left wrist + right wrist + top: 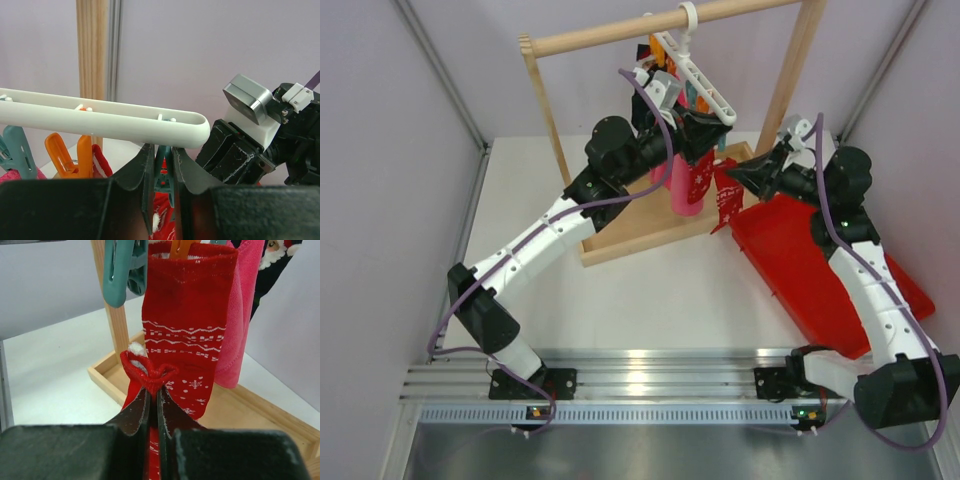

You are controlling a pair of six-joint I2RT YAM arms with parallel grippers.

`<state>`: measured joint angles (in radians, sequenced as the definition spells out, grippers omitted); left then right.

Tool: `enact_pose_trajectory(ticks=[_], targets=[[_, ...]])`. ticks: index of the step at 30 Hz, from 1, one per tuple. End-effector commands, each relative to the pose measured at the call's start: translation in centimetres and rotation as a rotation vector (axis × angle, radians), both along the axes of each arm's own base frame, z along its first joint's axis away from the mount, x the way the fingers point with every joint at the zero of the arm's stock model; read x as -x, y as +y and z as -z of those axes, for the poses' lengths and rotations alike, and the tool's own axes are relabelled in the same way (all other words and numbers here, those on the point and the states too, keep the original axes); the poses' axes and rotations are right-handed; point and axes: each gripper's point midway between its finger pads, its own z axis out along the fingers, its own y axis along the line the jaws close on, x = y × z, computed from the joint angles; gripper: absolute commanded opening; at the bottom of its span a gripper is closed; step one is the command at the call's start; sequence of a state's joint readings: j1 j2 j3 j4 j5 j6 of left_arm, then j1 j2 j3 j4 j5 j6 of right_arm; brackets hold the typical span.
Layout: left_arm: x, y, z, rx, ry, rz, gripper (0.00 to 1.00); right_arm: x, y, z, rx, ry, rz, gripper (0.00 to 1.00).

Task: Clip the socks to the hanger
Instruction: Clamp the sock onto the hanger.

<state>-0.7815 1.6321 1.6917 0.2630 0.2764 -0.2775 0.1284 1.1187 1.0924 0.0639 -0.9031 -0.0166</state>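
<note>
Nearest the arm bases, a red plastic tray (795, 265) lies on the table to the right, with the right arm stretched above it. At the tray's far corner the right gripper (154, 390) is pinched tight on the bunched cuff of the loose sock (150, 371), so the red fabric puckers up above its fingertips. From above, this sock (728, 208) hangs from the gripper just beside the rack, and its white marks are too small to read.

Just beyond it hangs the clipped sock (187, 340) – red, with white bands of dashes and zigzags, dots and snowflakes; no letters can be made out on it. An orange clip (182, 246) grips its top edge. A pink cloth (240, 315) hangs touching it on the right, and next to that is a black cloth (272, 260) with a Santa face. All hang over the shallow wooden base tray (240, 410) of the wooden rack (620, 35).

Higher up, the hanger (100, 120) – a white slotted bar – hooks over the rack's top rail. The left gripper (162, 165) sits under the bar's rounded end, its fingers closed on a teal clip (163, 175) between them.
</note>
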Motion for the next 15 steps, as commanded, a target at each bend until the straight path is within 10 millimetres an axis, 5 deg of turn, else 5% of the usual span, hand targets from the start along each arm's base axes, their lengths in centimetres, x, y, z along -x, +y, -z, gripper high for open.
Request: enact_pose_trajectory(ticks=[1, 15], targets=[[1.5, 0.3, -2.1, 0.05, -0.005, 0.051, 0.0, 0.7, 0.6, -4.9, -0.077, -0.169, 0.012, 0.0], [1.5, -0.3, -1.6, 0.04, 0.019, 0.082, 0.0, 1.7, 1.9, -5.5, -0.096, -0.168, -0.058, 0.0]])
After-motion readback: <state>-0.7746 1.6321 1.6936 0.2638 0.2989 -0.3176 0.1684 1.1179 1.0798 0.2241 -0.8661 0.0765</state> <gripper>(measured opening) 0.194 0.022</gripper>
